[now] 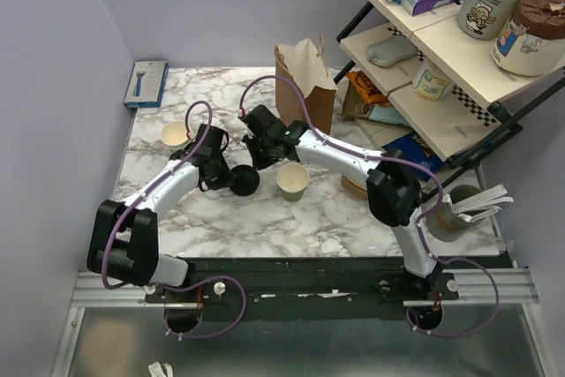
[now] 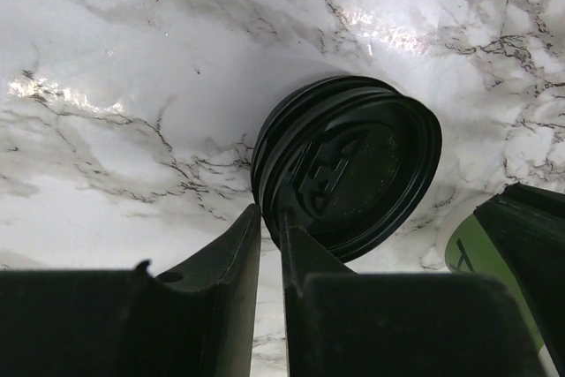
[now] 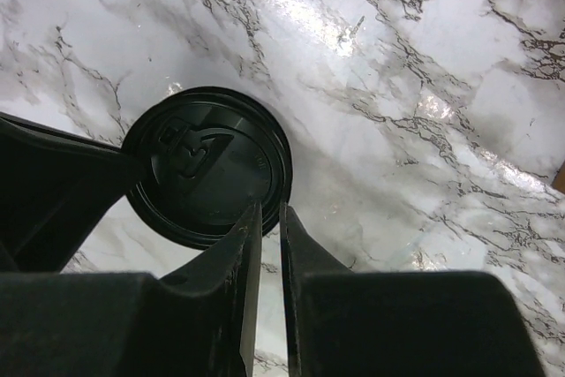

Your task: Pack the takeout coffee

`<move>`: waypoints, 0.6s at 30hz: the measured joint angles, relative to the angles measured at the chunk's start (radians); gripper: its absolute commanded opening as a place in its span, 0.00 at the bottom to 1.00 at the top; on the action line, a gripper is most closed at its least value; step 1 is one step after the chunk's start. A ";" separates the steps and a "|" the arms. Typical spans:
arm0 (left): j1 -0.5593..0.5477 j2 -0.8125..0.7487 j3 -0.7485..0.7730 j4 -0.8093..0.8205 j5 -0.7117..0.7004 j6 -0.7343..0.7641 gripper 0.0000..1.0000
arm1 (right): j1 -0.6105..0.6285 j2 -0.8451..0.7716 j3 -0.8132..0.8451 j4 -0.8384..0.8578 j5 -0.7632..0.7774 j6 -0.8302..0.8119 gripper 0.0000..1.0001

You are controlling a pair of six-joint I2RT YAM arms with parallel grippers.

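Nearest the camera, both arm bases are bolted to a metal rail along the front edge. Past that it's all glossy white marble tabletop with grey veining, and the lights glare off it pretty hard in the wrist views.

Both arms reach in toward the middle and meet at the same spot. A takeout coffee lid is held up there just above the marble. Honestly all I can see is the round black lid, and I can't make out a cup body under it from any angle.

The left gripper has its jaws nearly together with just a thin slot, and the lid's rim is right at the tips. The right gripper looks the same on the opposite side of the lid. For either one, I can't tell whether it's actually pinching the rim or only touching it.

Just right of the lid is an open green cup, cream inside. Further back on the left is another open paper cup.

At the far edge a brown paper bag stands upright with its top open, and a blue box lies in the far-left corner.

The walls are pale lavender. A black-framed shelf rack stacked with boxes and tubs fills the right side.
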 measured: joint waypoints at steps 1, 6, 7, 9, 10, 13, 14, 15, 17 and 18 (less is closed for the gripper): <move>0.000 0.002 0.000 0.000 0.000 0.001 0.15 | 0.000 0.000 0.000 0.000 0.000 0.002 0.24; 0.005 0.010 -0.001 0.003 0.000 0.000 0.00 | 0.000 0.000 0.000 0.000 0.000 0.009 0.36; 0.006 0.011 -0.001 0.004 0.000 0.000 0.00 | 0.000 0.000 0.000 0.000 0.000 0.010 0.43; 0.009 0.012 -0.006 0.013 0.002 0.000 0.00 | 0.000 0.000 0.000 0.000 0.000 0.016 0.46; 0.011 0.011 -0.009 0.018 0.003 0.000 0.00 | 0.000 0.000 0.000 0.000 0.000 0.015 0.49; 0.025 0.006 -0.032 0.047 0.021 -0.004 0.00 | 0.000 0.000 0.000 -0.001 -0.001 0.016 0.56; 0.032 -0.002 -0.045 0.061 0.032 -0.005 0.00 | 0.000 0.000 0.000 -0.001 -0.005 0.017 0.56; 0.038 -0.010 -0.055 0.069 0.039 -0.006 0.00 | 0.000 0.000 0.000 -0.001 -0.012 0.016 0.56; 0.048 -0.024 -0.074 0.087 0.052 -0.008 0.00 | 0.000 0.000 0.000 -0.001 -0.024 0.015 0.56; 0.052 -0.029 -0.082 0.094 0.057 -0.009 0.00 | 0.000 0.001 0.000 -0.001 -0.031 0.015 0.56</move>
